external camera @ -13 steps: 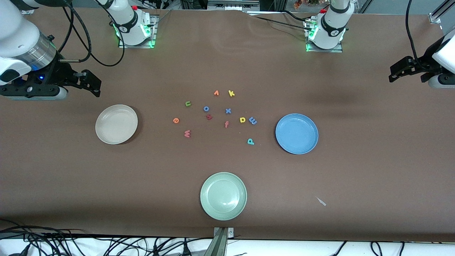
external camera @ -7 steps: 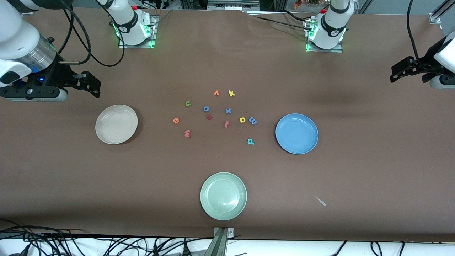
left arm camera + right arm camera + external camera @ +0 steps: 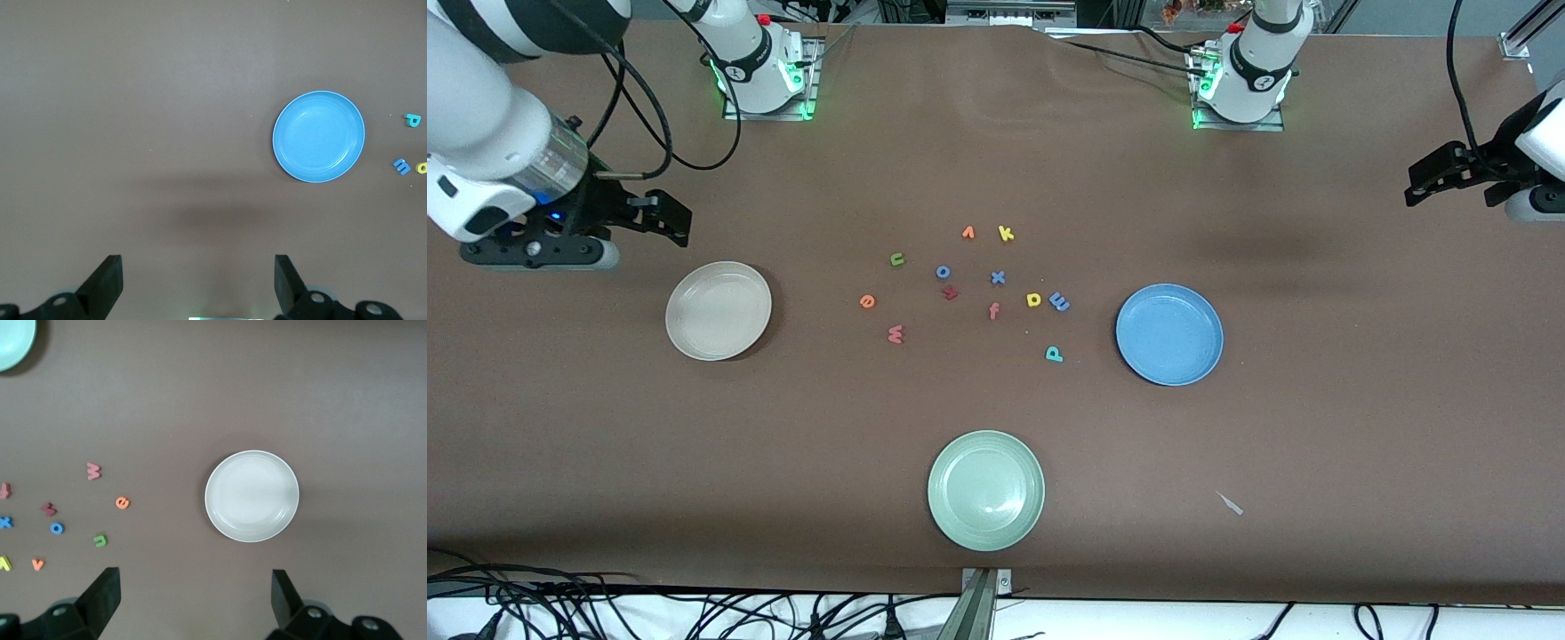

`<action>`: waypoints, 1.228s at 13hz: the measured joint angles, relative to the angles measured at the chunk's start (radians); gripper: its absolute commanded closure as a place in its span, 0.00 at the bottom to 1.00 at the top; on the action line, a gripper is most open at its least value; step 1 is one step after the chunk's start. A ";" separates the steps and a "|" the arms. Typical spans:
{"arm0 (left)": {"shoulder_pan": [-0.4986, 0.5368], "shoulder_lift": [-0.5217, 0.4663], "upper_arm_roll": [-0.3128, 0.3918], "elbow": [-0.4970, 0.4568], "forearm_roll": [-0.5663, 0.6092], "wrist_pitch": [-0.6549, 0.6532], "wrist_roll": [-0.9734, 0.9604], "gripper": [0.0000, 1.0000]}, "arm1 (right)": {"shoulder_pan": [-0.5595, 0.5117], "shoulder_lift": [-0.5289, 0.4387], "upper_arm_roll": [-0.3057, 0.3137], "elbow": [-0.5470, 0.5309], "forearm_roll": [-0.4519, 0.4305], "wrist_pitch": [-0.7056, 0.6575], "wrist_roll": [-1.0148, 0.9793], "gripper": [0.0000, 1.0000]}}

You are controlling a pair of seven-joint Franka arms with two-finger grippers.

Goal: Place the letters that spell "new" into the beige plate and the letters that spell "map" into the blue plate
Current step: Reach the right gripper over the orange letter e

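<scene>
In the front view the twelve foam letters lie in a loose cluster at the middle of the frame, flat on the brown table [image 3: 996, 160]. The green n [image 3: 897, 260] sits at the cluster's upper left, its opening turned so it reads as a c. Below it lie the orange e [image 3: 867, 301] and, lower still, the pinkish-red w [image 3: 895, 334], lying turned sideways. At the cluster's right, the yellow a [image 3: 1034, 300] and the blue m [image 3: 1059, 302] lie just beside each other, the m turned on its side so it reads as an E. The teal p [image 3: 1054, 354] lies alone below them, stem downward.

The beige plate [image 3: 719, 310] rests at centre left, well apart from the letters, with bare table all round its rim. The blue plate [image 3: 1169, 334] rests at centre right, with the p and m the nearest letters. A pale green plate [image 3: 986, 490] sits at lower centre, close to the table's lower edge.

The right gripper [image 3: 665, 224] hangs at upper left, above the table just up from the beige plate, fingers spread wide and holding nothing. The left gripper [image 3: 1427, 174] hangs at the right edge of the frame, also spread wide and unloaded.
</scene>
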 measured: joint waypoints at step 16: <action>0.006 0.000 0.000 0.000 0.000 0.000 0.005 0.00 | 0.051 0.169 0.150 -0.387 0.072 0.652 0.141 0.00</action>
